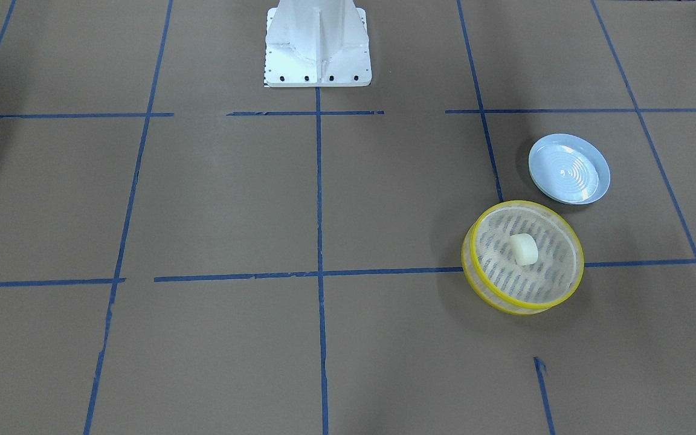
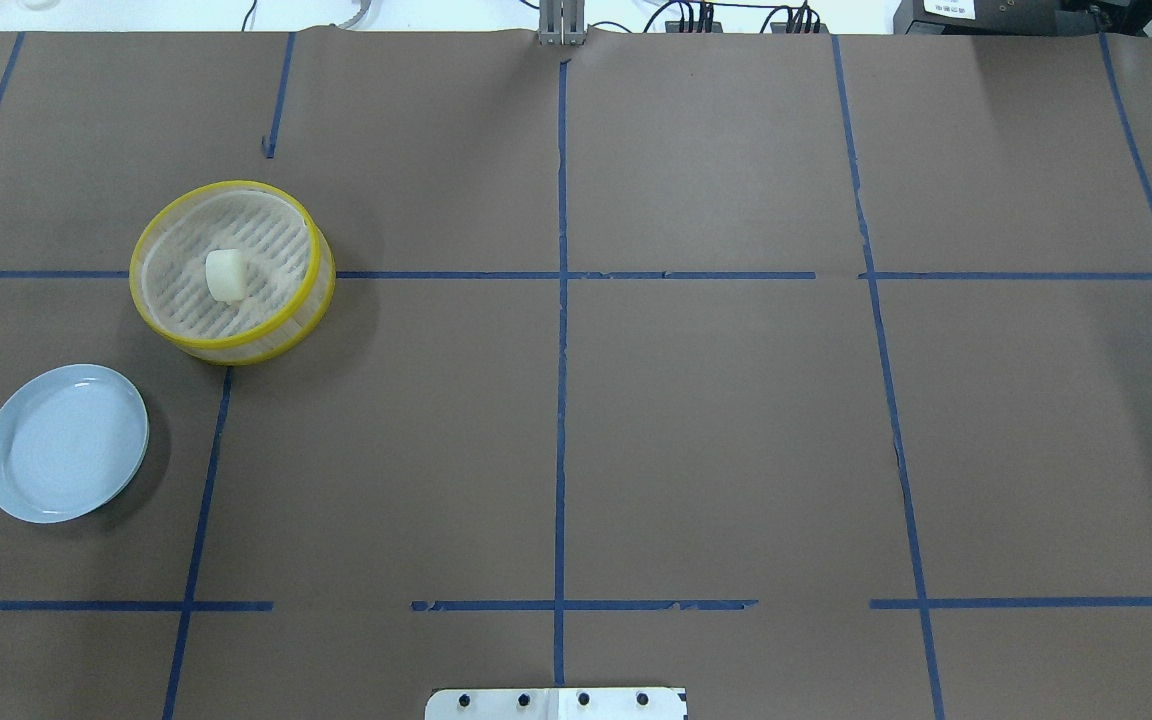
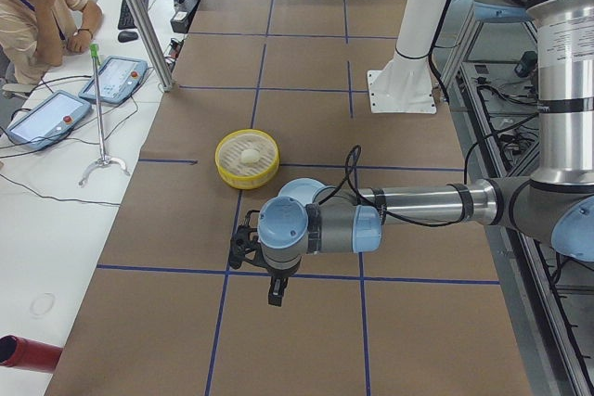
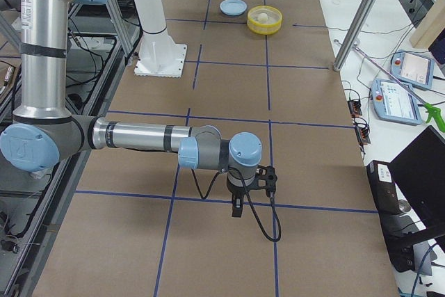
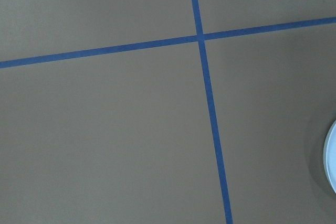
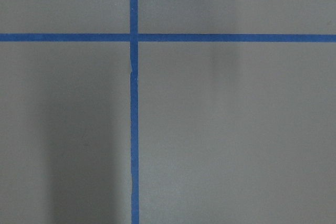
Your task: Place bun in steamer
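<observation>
Left arm (image 3: 418, 203) stretched level over the table (image 2: 716, 420), left gripper (image 3: 276, 298) pointing straight down — clenched or released, cannot tell. Right gripper (image 4: 237, 211) hangs likewise at the far end; same doubt. Past the left wrist: blue plate (image 2: 64, 443), then the steamer (image 2: 266, 240), its lid on, with a white knob in the middle. Arms appear only in the side views — the left wrist view catches the plate's edge.

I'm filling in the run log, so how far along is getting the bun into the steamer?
Not seen done: the steamer is shut by its lid, and no bun is in sight. The blue plate beside it is bare. In hand: nothing. The left arm and right arm are both well away from the steamer. Left: with the lid on, cannot tell whether the job is complete.
</observation>
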You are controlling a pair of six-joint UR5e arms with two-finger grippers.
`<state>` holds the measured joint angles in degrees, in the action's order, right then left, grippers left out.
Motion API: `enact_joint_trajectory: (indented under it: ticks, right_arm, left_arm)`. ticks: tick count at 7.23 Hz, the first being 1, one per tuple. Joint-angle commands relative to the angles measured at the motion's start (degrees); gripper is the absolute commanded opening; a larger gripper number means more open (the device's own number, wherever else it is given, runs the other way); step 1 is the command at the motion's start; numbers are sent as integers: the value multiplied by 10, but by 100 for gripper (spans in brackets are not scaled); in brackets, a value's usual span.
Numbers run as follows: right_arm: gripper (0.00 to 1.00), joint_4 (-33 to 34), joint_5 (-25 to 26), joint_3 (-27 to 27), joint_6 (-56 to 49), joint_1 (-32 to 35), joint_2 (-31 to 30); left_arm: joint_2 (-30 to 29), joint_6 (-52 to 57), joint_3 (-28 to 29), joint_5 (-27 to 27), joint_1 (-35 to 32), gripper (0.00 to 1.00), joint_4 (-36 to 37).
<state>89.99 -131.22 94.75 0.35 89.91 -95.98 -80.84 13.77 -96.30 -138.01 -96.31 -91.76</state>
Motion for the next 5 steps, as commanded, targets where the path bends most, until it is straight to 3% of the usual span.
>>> enact_joint_trajectory:
  ticks: [1, 5]
  right_arm:
    - [100, 0, 0, 0, 0, 0, 0]
    - [100, 0, 0, 0, 0, 0, 0]
  left_arm:
    - [2, 0, -9, 1, -1, 100, 0]
    - [-12, -1, -10, 2, 1, 100, 16]
